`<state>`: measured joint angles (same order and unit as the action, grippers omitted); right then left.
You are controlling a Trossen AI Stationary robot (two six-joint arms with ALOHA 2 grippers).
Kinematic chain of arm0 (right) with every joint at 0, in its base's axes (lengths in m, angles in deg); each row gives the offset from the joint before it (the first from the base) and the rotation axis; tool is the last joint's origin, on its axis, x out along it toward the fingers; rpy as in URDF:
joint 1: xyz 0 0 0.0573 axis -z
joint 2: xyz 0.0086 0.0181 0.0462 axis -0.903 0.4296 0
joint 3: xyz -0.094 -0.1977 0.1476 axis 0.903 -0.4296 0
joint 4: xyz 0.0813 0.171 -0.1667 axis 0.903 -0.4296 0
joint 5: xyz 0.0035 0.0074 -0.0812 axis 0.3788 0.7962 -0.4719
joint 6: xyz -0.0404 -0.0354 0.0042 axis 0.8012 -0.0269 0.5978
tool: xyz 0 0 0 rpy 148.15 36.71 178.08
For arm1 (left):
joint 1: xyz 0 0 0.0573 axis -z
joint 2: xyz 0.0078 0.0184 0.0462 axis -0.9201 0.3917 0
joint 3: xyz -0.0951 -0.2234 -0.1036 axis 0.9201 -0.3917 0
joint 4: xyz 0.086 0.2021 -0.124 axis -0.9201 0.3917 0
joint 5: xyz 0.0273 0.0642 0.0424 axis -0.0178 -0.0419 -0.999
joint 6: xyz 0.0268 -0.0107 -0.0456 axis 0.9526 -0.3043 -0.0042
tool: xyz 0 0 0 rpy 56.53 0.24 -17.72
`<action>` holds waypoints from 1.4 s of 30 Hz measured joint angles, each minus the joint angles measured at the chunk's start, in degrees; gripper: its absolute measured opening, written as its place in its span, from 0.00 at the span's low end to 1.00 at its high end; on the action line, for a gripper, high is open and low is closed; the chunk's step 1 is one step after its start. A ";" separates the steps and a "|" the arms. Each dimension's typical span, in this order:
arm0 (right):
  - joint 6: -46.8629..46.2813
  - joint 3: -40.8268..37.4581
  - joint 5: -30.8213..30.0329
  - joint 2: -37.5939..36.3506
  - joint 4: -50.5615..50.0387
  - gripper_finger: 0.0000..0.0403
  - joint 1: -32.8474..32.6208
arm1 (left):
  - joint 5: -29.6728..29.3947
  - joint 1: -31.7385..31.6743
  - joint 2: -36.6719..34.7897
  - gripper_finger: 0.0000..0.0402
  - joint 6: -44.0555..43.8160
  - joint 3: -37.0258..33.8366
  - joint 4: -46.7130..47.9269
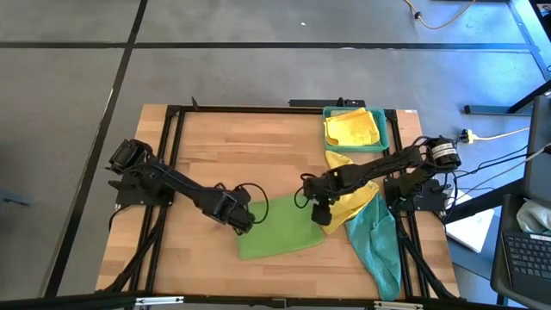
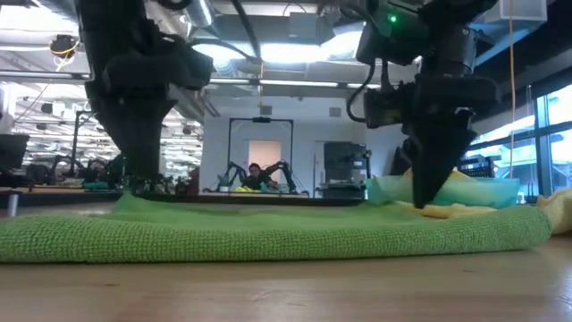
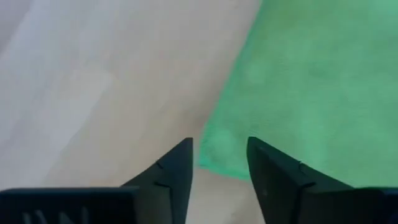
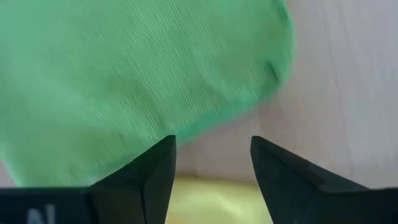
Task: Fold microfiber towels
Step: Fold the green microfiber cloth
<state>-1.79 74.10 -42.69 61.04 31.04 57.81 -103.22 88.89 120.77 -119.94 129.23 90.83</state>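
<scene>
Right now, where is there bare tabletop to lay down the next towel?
Free: the wood left of the teal tray, behind the green towel and both arms. Smaller: the front-left corner by the left end effector. Crowded: the right side, with yellow towel, teal towel and right end effector.

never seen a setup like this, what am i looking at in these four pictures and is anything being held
These are two dark robot arms at a wooden table, filmed at one moment by four cameras: one overhead, one at table height, and one on each wrist looking past that arm's own two fingers.

A bright green microfiber towel lies flat in the middle. The left gripper is at one corner of it and the right gripper at another. Both are open and hold nothing.

To the right lie a yellow towel and a teal towel. At the back, a rigid teal plastic tray holds a folded yellow towel.
</scene>
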 joint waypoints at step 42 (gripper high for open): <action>-12.97 0.97 6.80 -2.97 21.59 0.52 -20.26 | -4.29 16.83 -9.18 0.38 -8.15 -0.02 -21.78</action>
<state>-14.76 75.07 -35.89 58.07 52.63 37.56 -107.51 105.72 111.59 -128.09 129.21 69.05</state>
